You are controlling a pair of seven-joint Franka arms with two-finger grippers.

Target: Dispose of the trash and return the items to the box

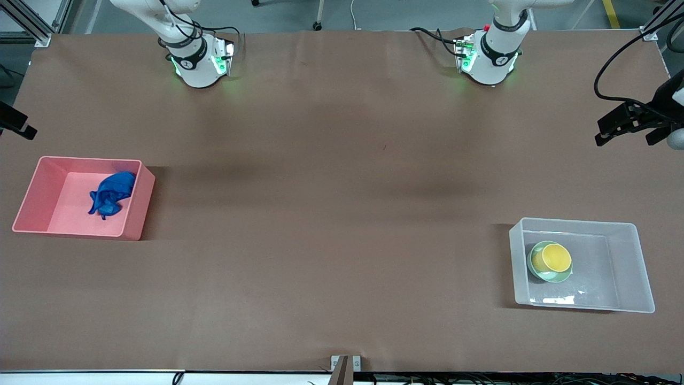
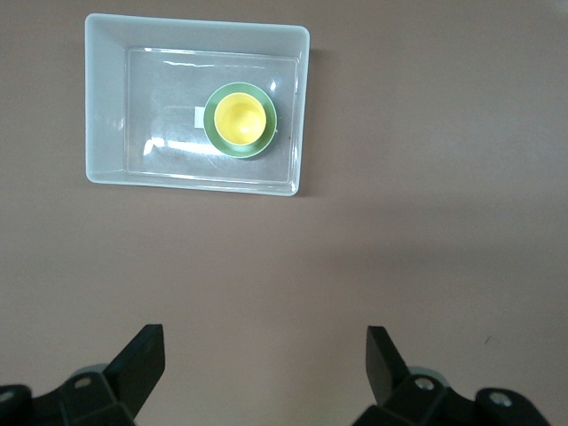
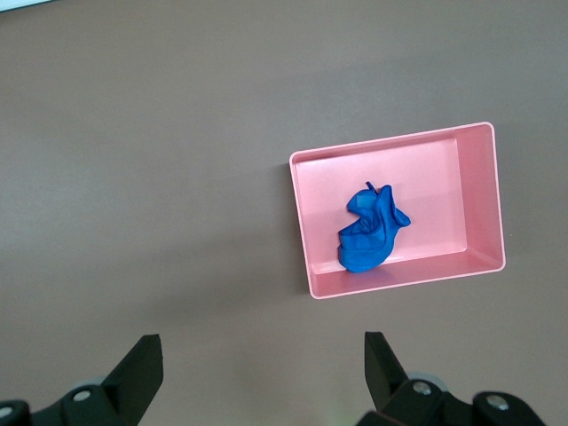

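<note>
The blue cloth wad lies in the pink bin at the right arm's end of the table; it also shows in the right wrist view. The yellow cup sits inside the mint-green bowl in the clear plastic box at the left arm's end; all show in the left wrist view, the cup, the bowl and the box. My left gripper is open and empty, high over bare table. My right gripper is open and empty, high over bare table.
The brown table stretches between the two bins. The pink bin also shows in the right wrist view. The arm bases stand along the table's edge farthest from the front camera.
</note>
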